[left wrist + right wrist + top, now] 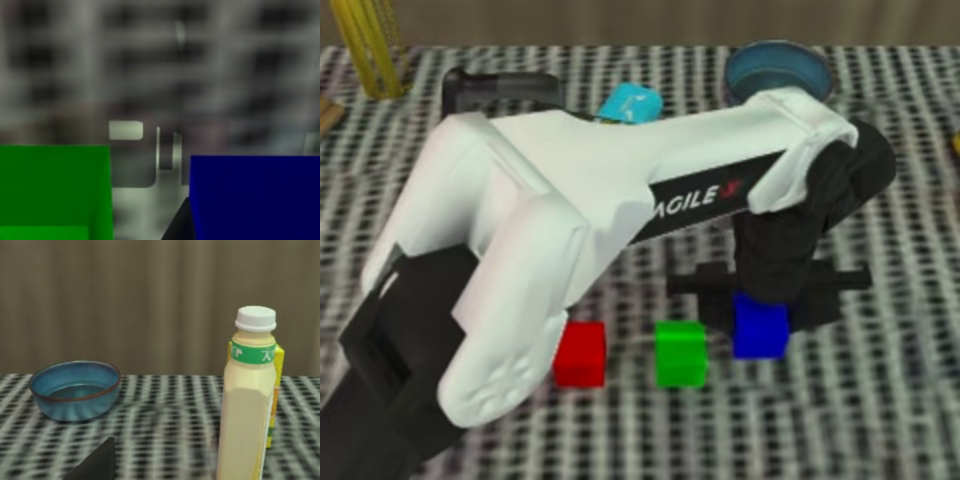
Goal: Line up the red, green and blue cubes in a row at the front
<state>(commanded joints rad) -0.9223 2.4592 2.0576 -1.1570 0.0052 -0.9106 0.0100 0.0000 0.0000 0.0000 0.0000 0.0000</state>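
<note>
Spanning the counter [880, 420], the left claw [765, 300] is being held clamped on the blue cube [759, 326], at 3 o'clock of the green cube [680, 352].

light cyan case [629, 103] mostly hidden, perhaps tilted

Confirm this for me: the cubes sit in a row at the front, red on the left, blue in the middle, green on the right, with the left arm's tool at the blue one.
One slip: the top view shows the green cube in the middle and the blue cube on the right. The red cube is on the left, and the left tool is at the blue cube.
</note>
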